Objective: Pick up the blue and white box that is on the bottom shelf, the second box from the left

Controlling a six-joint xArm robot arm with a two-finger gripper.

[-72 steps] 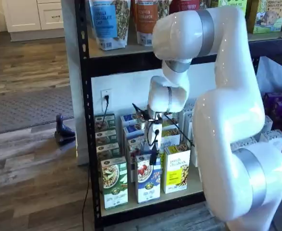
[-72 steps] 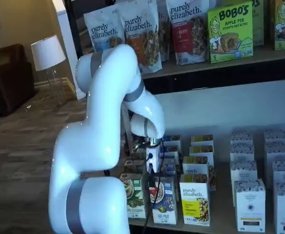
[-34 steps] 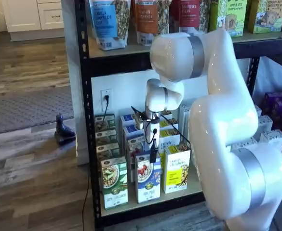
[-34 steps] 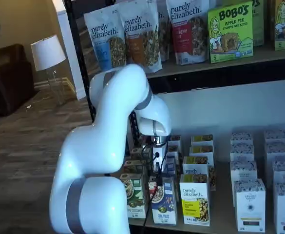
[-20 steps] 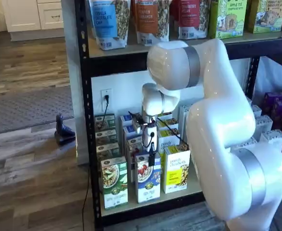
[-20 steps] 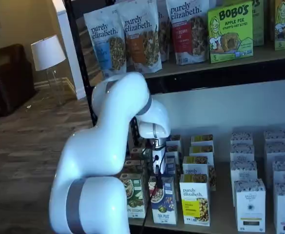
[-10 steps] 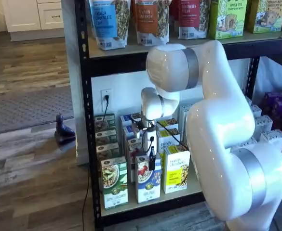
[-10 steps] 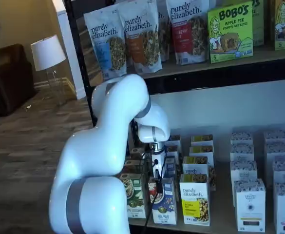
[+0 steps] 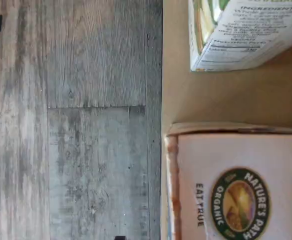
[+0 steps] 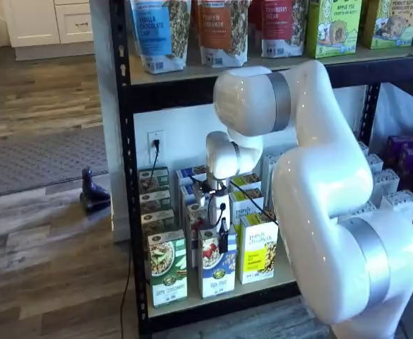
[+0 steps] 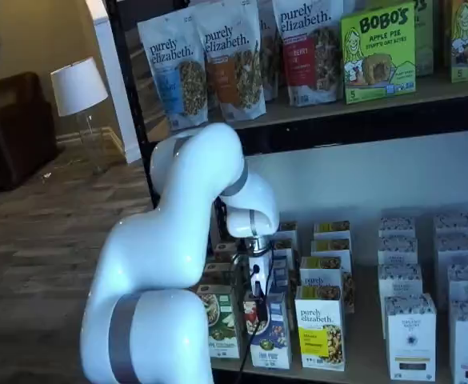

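1. Blue and white box stands upright at the front edge of the bottom shelf, between a green-and-white box and a yellow box.
2. The gripper hangs right over that box's top, a black finger in front of the box's upper front face; the same shows in the other shelf view.
3. Fingers seen side-on, so no gap shows plainly, but the gripper is spread wide and nothing is in its grasp.
4. The wrist view shows the box's top close up.

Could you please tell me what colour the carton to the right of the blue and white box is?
Yellow and white carton, clearest in a shelf view.
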